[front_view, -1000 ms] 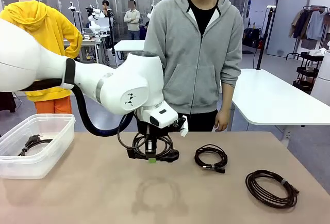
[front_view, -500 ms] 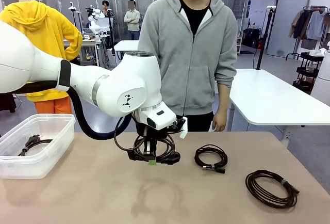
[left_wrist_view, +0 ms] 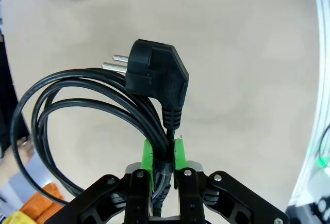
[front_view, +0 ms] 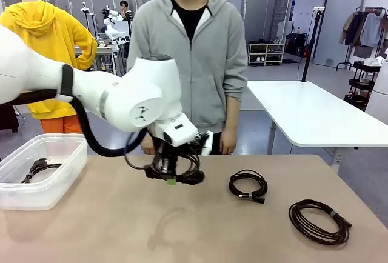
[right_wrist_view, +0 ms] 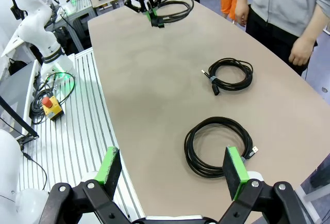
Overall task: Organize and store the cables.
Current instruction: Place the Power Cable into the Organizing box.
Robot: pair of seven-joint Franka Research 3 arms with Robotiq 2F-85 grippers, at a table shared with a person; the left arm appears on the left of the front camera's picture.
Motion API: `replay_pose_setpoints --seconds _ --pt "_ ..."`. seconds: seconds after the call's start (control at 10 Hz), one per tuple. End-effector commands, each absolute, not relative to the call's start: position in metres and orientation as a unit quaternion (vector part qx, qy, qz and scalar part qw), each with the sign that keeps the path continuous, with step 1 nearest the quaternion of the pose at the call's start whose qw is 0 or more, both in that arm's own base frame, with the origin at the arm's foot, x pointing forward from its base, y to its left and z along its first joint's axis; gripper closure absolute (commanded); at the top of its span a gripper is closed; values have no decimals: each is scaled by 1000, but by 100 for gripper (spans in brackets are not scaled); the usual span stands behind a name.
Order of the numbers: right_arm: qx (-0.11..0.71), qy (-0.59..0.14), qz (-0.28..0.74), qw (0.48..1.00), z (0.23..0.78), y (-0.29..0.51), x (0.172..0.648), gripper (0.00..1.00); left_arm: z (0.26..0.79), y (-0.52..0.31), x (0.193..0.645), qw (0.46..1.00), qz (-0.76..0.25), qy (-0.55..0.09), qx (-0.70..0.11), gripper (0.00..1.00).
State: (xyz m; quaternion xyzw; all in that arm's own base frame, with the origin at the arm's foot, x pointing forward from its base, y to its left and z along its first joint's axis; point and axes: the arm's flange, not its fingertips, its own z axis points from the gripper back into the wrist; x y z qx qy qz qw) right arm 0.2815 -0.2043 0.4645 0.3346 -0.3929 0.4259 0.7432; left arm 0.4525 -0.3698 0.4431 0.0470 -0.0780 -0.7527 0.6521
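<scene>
**Item 1, left gripper**: centre-left of the front view, pointing down. In the left wrist view it sits at bottom centre, green pads clamped onto several strands of a black cord.

**Item 2, held cable**: a black coil hanging from the left gripper, clear of the table, with its shadow lower in the frame. In the left wrist view the loops sweep to the left, and an angled two-pin plug stands just above the pads.

**Item 3, right gripper**: bottom of the right wrist view. Its jaws are spread wide and hold nothing, and the green pads stand well apart above the table edge.

**Item 4, second cable**: a small black coil lying flat on the table, right of centre in the front view and right of centre in the right wrist view.

**Item 5, third cable**: a larger dark coil flat on the table, lower right in the front view. In the right wrist view it lies between the spread pads.

**Item 6, clear plastic bin**: at the left edge of the front view, on the table.

**Item 7, fourth cable**: a black cord lying inside the bin.

**Item 8, person**: in a grey hooded top, standing at the far side of the table, upper centre. The arms hang down, one hand near the table edge.
</scene>
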Motion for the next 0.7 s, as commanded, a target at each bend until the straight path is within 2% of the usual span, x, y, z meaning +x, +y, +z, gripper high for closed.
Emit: replay_pose_setpoints --seconds 0.0,0.2,0.3,0.5,0.6 --pt "335 -400 429 737 465 -204 281 0 461 -287 438 600 -789 -121 51 82" --pt "335 -400 429 737 465 -204 281 0 480 -223 430 575 -798 -145 102 82" --pt "335 -400 429 737 465 -204 281 0 484 -189 428 545 -813 -154 134 82" --pt "335 -400 429 737 465 -204 281 0 486 -105 441 577 -792 -131 148 82" --pt "335 -400 429 737 465 -204 281 0 487 -68 443 586 -788 -141 125 82"
